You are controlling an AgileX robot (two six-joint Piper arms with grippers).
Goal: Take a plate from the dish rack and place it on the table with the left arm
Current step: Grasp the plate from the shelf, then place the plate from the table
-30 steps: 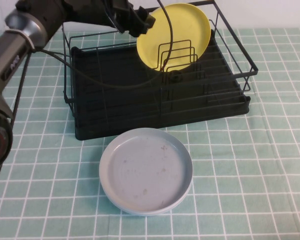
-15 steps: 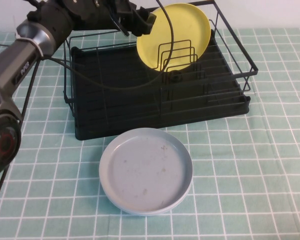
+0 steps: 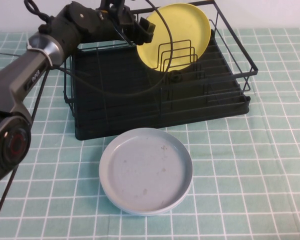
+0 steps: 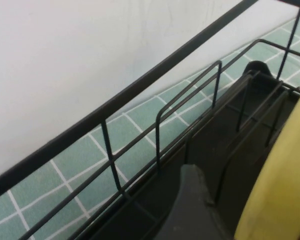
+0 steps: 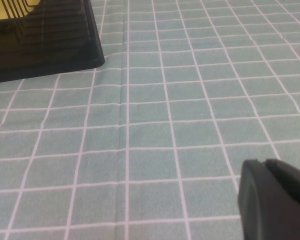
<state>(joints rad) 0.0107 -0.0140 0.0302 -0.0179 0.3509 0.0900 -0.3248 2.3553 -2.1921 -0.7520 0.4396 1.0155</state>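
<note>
Task at an early stage: the plate [image 3: 182, 31] stands upright on edge in the dividers at the back of the dish rack [image 3: 155, 95]; nothing lifted yet. Lift-out and set-down on the table [image 3: 250, 165] remain.

Left gripper [image 3: 142, 31] sits at the plate's left rim, over the rack's far side, jaws apart, rim apparently between them; not clamped, judging by the wrist view.

Right gripper [image 5: 270, 200] low over bare table, right of the rack; its state cannot be told.

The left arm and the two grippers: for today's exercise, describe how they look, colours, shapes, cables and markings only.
The left arm is a thick grey-and-black cylinder with a silver band, pale lettering, a red-ringed joint and trailing black cables. The left gripper, at the dish rack's back rail, is black and blocky. The right gripper, over the table, shows only rounded matte black plastic.
</note>
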